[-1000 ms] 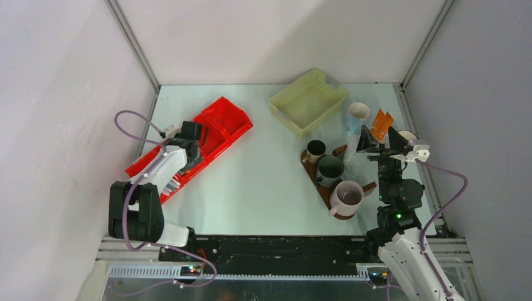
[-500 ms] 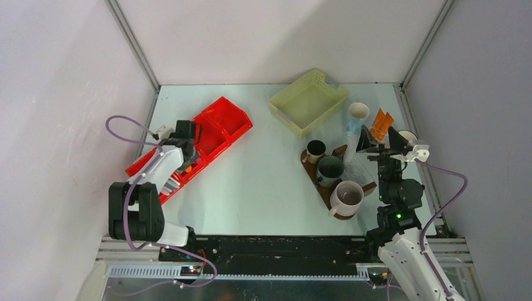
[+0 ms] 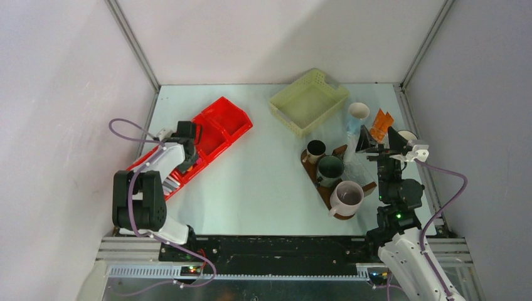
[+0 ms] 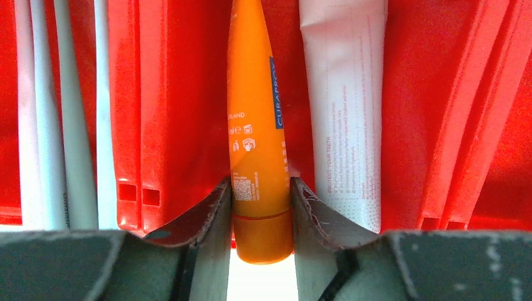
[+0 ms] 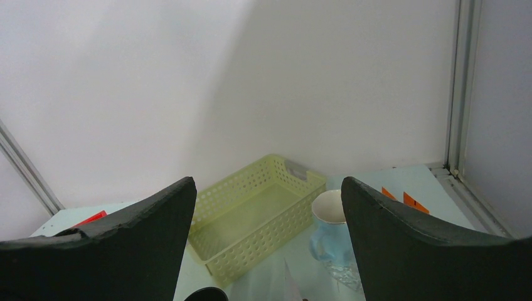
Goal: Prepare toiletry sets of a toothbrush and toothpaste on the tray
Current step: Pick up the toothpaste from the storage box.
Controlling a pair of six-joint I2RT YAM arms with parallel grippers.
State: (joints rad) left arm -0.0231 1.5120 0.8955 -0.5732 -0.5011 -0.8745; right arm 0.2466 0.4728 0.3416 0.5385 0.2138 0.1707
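Left wrist view: both fingers (image 4: 210, 213) of the left gripper (image 4: 260, 188) press against opposite sides of the orange toothpaste tube (image 4: 254, 125), just above its cap end. The jaws are narrow and clamped on the tube. The tube lies lengthwise in a compartment of the red bin (image 4: 182, 94), cap end toward the camera. A white toothpaste tube (image 4: 345, 113) lies in the same compartment, just beside the orange one on its right. In the next compartment to the left, beyond a red divider, lie several slim white toothbrushes (image 4: 63, 113), parallel to the tubes.

Right wrist view: the fingers (image 5: 138, 238) of the right gripper (image 5: 266, 185) stand wide apart with nothing between them. Beyond them are the pale yellow mesh basket (image 5: 251, 207) and a pale cup (image 5: 329, 219).

Top external view: the left arm reaches into the red bin at the left side of the table. The right gripper is raised at the right side of the table, just right of the tray (image 3: 324, 193). On the tray stand, from far to near, the small dark brown mug (image 3: 315, 151), the dark green mug (image 3: 330, 168) and the mauve-grey mug (image 3: 347, 197). The tray is well apart from the red bin. Flat orange pieces (image 3: 381, 124) lie on the table beyond the right gripper; they are too small to identify.
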